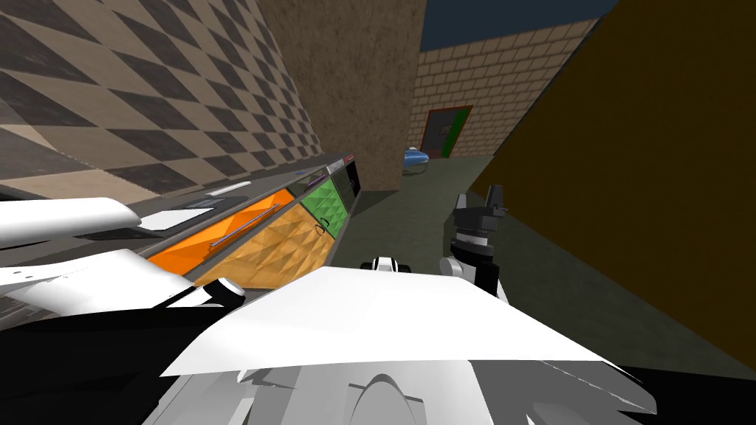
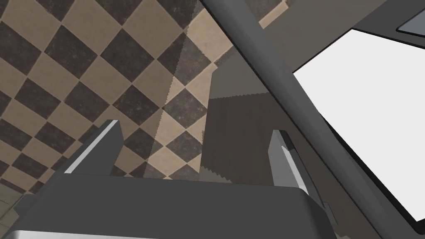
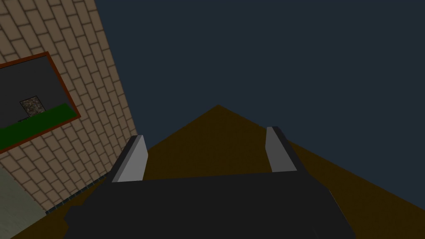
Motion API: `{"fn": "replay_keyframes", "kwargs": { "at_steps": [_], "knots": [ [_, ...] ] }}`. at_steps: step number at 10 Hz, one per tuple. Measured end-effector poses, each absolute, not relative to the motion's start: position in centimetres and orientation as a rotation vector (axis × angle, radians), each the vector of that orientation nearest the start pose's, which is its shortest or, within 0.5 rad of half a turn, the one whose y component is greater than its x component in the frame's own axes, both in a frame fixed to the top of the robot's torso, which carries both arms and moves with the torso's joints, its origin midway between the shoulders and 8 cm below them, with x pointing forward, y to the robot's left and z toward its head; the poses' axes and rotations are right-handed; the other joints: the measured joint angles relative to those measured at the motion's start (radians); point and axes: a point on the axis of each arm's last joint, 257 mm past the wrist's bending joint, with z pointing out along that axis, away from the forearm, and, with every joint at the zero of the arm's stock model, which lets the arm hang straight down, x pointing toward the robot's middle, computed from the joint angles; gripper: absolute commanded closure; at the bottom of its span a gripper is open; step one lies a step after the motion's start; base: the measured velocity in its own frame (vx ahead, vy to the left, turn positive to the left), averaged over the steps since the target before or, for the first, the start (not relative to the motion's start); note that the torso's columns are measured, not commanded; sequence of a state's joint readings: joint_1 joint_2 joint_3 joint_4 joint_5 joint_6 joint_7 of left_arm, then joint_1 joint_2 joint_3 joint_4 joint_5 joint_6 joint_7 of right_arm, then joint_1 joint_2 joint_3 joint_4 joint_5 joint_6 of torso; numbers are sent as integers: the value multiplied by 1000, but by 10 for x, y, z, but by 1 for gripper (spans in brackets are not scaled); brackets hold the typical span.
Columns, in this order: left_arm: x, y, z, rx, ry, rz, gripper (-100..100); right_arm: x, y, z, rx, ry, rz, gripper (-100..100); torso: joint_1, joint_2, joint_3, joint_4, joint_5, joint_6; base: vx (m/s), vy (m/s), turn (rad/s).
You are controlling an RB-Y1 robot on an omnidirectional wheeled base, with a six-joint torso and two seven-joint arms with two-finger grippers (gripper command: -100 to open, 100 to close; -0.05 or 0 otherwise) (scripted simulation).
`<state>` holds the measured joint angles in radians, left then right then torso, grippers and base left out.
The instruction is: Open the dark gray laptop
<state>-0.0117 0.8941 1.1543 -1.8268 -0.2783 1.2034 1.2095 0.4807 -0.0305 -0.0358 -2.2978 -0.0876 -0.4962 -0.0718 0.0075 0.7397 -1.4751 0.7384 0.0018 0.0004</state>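
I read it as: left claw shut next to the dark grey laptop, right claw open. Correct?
No. The left claw is open: the left wrist view shows its fingers standing apart. The rest holds: it is next to the dark grey laptop, and the right claw is open.

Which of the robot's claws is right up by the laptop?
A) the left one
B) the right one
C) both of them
A: the left claw has the laptop close in front of it, while the right claw hangs out over the floor beside the brown wall.
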Motion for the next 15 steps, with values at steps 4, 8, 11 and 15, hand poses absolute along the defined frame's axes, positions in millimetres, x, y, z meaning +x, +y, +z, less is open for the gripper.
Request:
{"fn": "replay_keyframes", "kwargs": {
  "at_steps": [4, 8, 11, 15],
  "knots": [
    [120, 831, 140, -1497, -566, -566, 100, 339, -295, 39, 685, 539, 1405, 0, -10, -3, -2, -1, -3, 0, 15, 0, -15],
    [126, 834, 148, -1532, -468, -452, 100, 339, -295, 39, 685, 539, 1405, 0, -7, -2, -1, -1, -2, 0, 23, -11, -19],
    [130, 837, 155, -1556, -387, -354, 100, 339, -295, 39, 685, 539, 1405, 0, -7, -4, -2, -1, -2, 1, 26, -7, -20],
    [119, 837, 154, -1553, -407, -324, -100, 339, -295, 39, 685, 539, 1405, 0, -9, -7, -4, -2, -2, 0, 91, -20, 27]
  ]
}}
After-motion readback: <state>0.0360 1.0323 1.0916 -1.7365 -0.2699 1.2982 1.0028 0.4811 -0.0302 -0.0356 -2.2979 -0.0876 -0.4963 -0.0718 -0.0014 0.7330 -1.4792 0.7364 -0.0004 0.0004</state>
